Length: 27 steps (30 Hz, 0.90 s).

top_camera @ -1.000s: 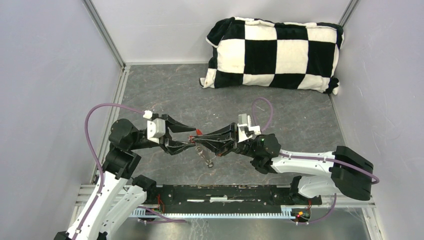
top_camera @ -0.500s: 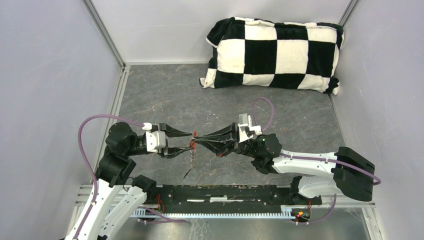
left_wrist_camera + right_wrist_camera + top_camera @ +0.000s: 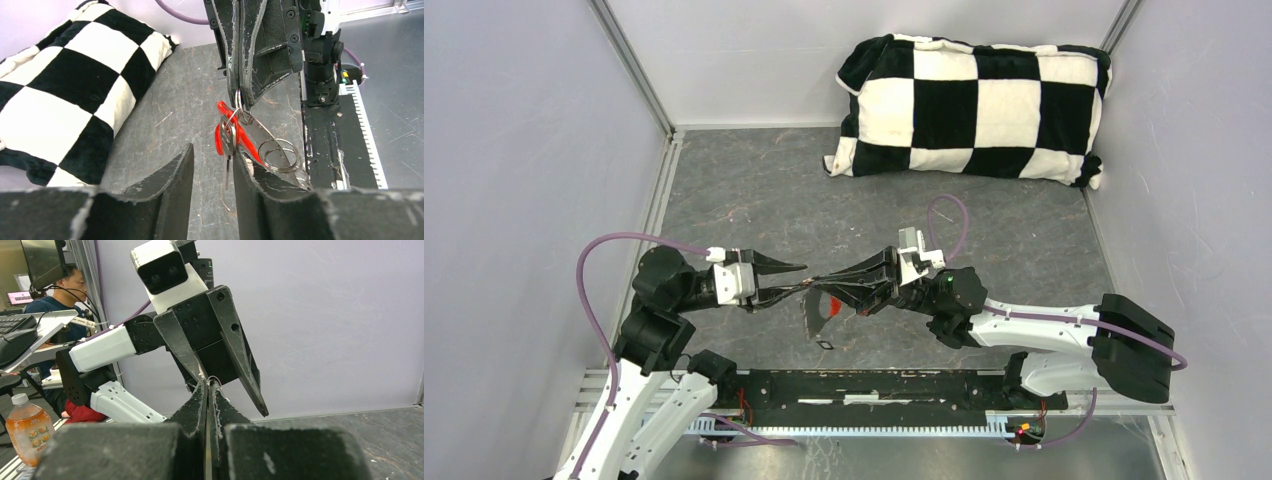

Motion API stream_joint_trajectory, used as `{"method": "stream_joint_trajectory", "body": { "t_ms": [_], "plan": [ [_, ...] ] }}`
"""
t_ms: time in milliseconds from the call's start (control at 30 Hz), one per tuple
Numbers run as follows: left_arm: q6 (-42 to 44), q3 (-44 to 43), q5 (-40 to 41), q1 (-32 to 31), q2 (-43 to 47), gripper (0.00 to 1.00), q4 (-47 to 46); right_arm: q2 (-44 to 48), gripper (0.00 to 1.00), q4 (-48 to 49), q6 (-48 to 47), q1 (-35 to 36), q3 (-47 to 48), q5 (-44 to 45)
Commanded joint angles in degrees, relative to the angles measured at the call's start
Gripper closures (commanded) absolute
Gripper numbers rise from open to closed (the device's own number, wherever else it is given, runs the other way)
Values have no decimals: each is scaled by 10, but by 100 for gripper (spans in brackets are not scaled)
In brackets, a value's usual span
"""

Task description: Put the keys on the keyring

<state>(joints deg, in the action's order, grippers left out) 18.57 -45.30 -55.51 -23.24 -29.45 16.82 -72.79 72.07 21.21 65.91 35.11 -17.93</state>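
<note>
Red fob and silver rings of the keyring (image 3: 244, 140) hanging in the air straight under the right gripper (image 3: 238, 100). Pinched there, one thin ring at the top of the chain, clamped between fingers closed flat together; from the right wrist, just a wire loop poking out past the tips. Dangling beside the fob, a touch left of the right gripper, a slim metal key (image 3: 228, 150), head too small to make out. Facing the right gripper tip to tip, the left gripper (image 3: 802, 279), fingers (image 3: 260, 200) spread apart and gripping nothing; one of them touching or almost touching the lowest rings, cannot tell which. Well beyond the right gripper, against the back wall, a black-and-white checked pillow (image 3: 969, 108). Beneath the right gripper, grey stone-patterned table (image 3: 754, 190).
</note>
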Motion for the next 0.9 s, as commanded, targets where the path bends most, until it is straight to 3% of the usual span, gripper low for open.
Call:
{"method": "stream_joint_trajectory", "body": {
  "t_ms": [0, 133, 233, 667, 733, 867],
  "plan": [
    [-13, -12, 7, -1, 5, 63, -30, 10, 99, 18, 5, 2, 19, -1],
    [25, -5, 0, -1, 14, 74, -19, 12, 99, 12, 1, 2, 20, 7],
    [101, 1, -14, -1, 28, 78, 12, 13, 99, 9, 1, 2, 20, 14],
    [469, 30, -67, -2, 75, 80, 156, -10, 99, 35, 30, 0, 28, 20],
    [496, 34, -64, -1, 76, 79, 156, -10, 100, 38, 32, -1, 26, 21],
    [518, 40, -59, -2, 77, 60, 157, -11, 99, 42, 37, -2, 24, 23]
  ]
}}
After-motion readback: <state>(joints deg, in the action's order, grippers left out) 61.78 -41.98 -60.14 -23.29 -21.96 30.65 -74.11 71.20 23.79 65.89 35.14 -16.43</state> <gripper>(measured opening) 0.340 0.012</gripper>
